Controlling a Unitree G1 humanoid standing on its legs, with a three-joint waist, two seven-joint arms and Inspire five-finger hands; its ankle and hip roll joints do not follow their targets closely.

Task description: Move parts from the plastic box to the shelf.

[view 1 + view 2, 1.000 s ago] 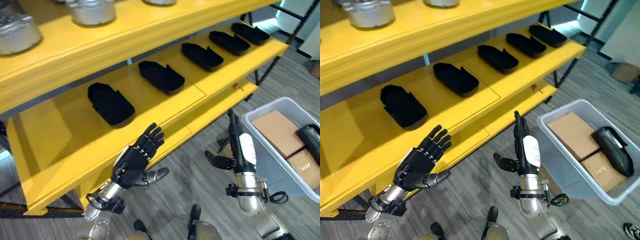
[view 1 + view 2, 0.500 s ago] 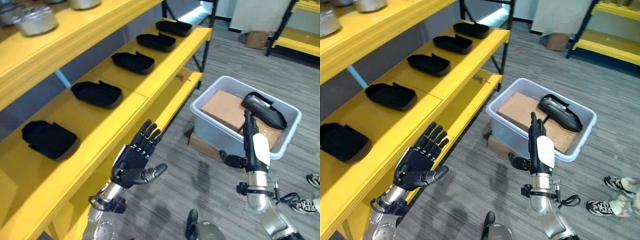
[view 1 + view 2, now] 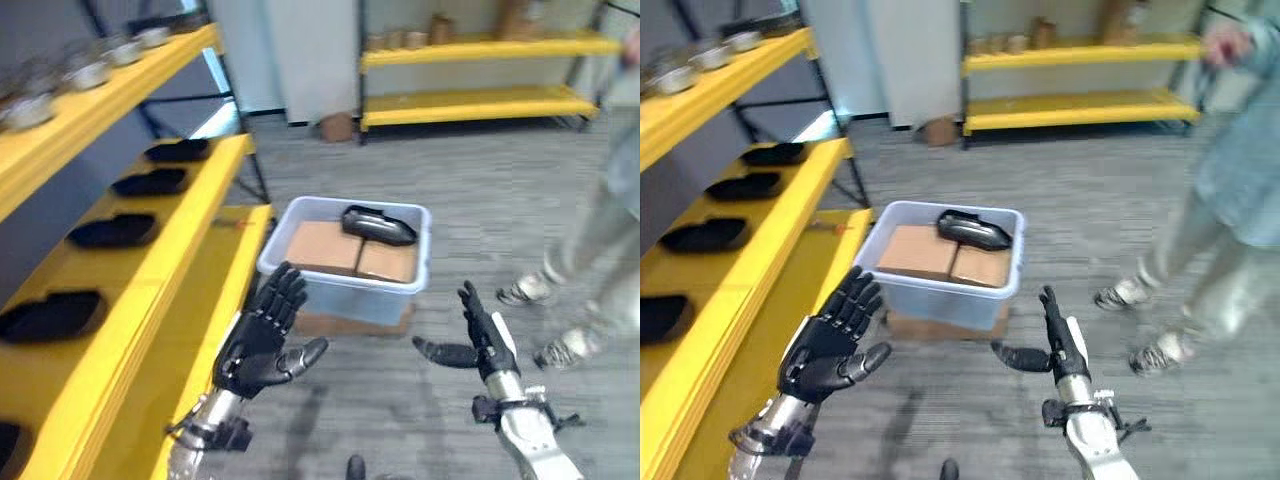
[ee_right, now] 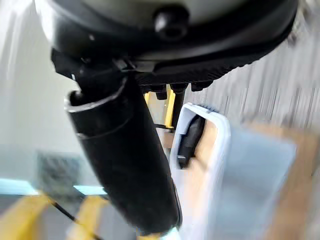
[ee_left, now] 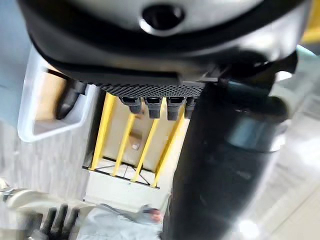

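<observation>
— Presently, where is the part?

— One black part [image 3: 378, 224] lies in the plastic box [image 3: 340, 292], on top of two cardboard boxes [image 3: 322, 245], toward the box's far right corner. The plastic box stands on another cardboard box, just beside the yellow shelf [image 3: 190, 250]. More black parts [image 3: 110, 231] sit in a row along the shelf board.

— And the hands?

— Left hand [image 3: 262, 335] is raised in front of the plastic box, fingers straight and spread, holding nothing. Right hand [image 3: 482, 331] is raised to the right of the box, fingers straight, thumb out, empty.

— Anything else?

— A person [image 3: 1230, 180] stands on the floor at the right.
</observation>
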